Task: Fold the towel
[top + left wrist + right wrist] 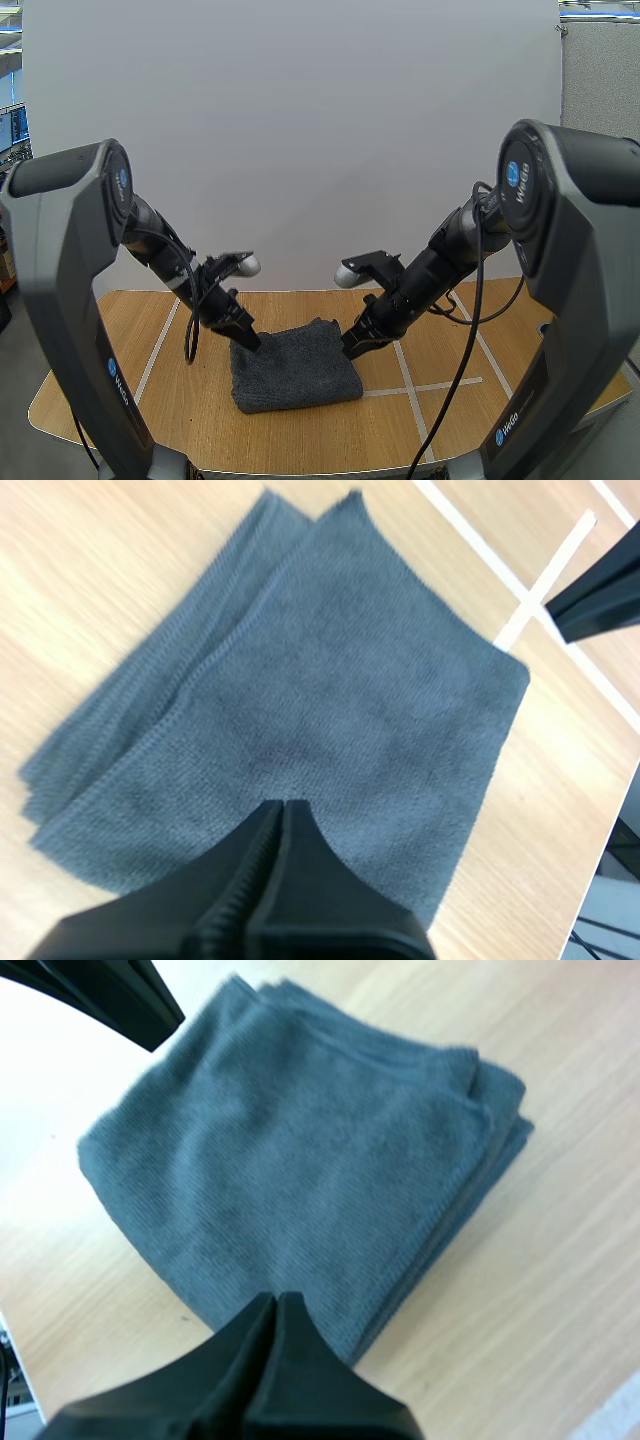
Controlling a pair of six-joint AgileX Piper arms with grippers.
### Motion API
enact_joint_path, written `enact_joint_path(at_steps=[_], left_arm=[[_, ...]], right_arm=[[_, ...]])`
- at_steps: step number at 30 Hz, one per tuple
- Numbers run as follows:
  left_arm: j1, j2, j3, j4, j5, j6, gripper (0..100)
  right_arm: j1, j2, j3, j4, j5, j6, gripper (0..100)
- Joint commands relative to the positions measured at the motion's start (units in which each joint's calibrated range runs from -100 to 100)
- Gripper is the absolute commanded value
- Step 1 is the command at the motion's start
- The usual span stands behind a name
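Folded towel (295, 365) lies lower centre on the bench (150, 400), long axis left-right, rising slightly rightward; left tool (252, 342) and right tool (351, 350), fingers together and empty, flank its upper corners.

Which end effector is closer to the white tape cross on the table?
The right end effector, at the towel's right edge beside the tape cross; the left end effector is across the towel, at its far-left corner.
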Motion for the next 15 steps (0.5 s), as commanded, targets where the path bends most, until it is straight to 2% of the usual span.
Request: enact_joint_path(at_steps=[1,8,15], left_arm=[[-0.07,-5.32,1.21,0.38,0.79,-3.33,0],[-0.07,-4.16,4.52,0.8,-9.19,-5.06,0],[-0.07,0.74,4.82,0.49,-20.73,-6.08,0]], right_arm=[[1.67,-2.47,0.41,3.47,-0.49,-1.97,0],[6.34,5.8,-5.11,5.29,-9.26,-1.97,0],[6.55,14.3,-12.34,5.18,-10.3,-1.59,0]])
